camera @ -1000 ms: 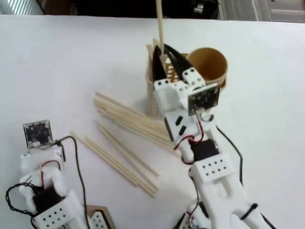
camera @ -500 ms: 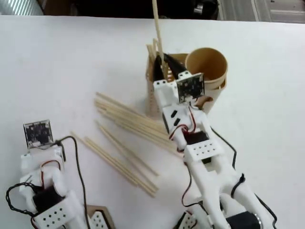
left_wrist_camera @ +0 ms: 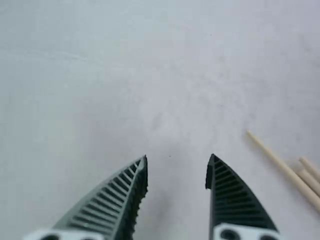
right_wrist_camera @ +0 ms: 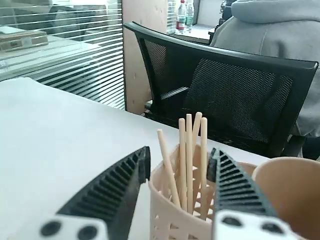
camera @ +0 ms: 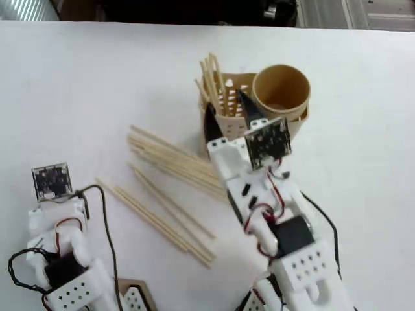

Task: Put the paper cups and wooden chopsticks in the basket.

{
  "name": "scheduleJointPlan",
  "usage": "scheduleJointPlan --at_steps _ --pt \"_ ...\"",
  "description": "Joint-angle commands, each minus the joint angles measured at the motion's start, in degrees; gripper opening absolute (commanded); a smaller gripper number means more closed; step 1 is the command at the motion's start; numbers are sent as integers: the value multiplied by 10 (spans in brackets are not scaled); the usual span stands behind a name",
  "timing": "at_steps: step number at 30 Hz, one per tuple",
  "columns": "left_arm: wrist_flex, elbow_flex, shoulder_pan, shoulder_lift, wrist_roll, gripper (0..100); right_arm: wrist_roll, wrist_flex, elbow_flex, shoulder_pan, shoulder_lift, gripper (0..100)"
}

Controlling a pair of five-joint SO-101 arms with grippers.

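Above the table, left gripper gapes empty; right gripper gapes astride the basket.

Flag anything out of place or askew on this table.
Loose wooden chopsticks lie scattered at crossing angles on the table beside the basket, not in it. The standing chopsticks in the basket lean unevenly. Nothing looks spilled or broken.

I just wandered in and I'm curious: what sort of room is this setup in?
Probably an office or a lab workspace. A black mesh office chair stands behind the white table, window blinds hang beyond it, and bottles sit on a desk farther back.
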Motion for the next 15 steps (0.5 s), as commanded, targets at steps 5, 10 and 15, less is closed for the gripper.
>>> scheduleJointPlan --at_steps 5,10,15 --pt "-10 -4 8 -7 -4 203 -1 276 -52 -9 -65 96" --pt "10 -65 8 -7 -4 203 -1 293 -5 16 -65 19" --pt "132 -230 52 -6 -65 199 -1 284 58 43 -65 18"
